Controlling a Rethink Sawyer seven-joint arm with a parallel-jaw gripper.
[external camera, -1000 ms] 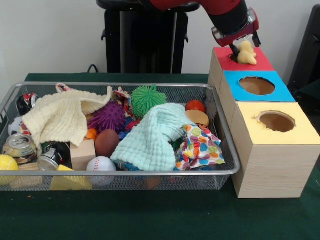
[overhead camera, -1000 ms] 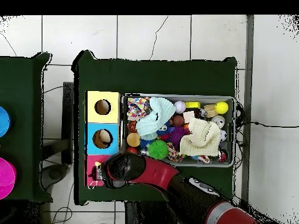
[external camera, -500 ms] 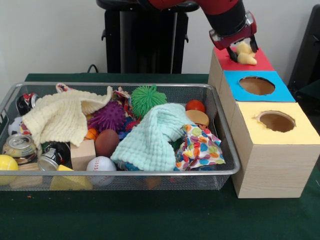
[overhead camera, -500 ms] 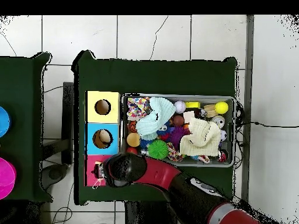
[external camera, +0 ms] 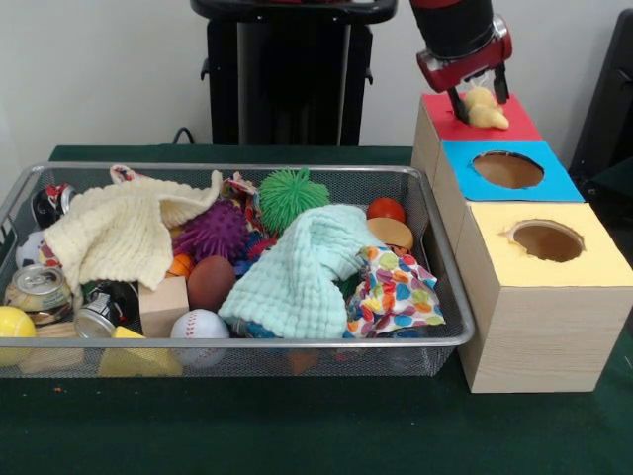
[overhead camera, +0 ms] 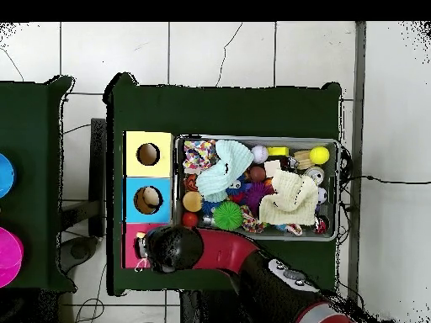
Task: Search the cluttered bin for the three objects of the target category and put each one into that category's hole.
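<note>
The red and black arm comes down over the red-topped wooden box (external camera: 480, 124), and its pincer (external camera: 477, 97) is open around a small pale yellow toy (external camera: 484, 109) resting on that box. Three boxes stand in a row: red, blue (external camera: 506, 170) and yellow (external camera: 546, 240). The wire mesh bin (external camera: 297, 344) holds two cans, with no writing I can read.

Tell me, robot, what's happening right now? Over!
Gripper open around pale yellow toy, on the red box. Toy not dropped in yet. Nothing blocking.
</note>
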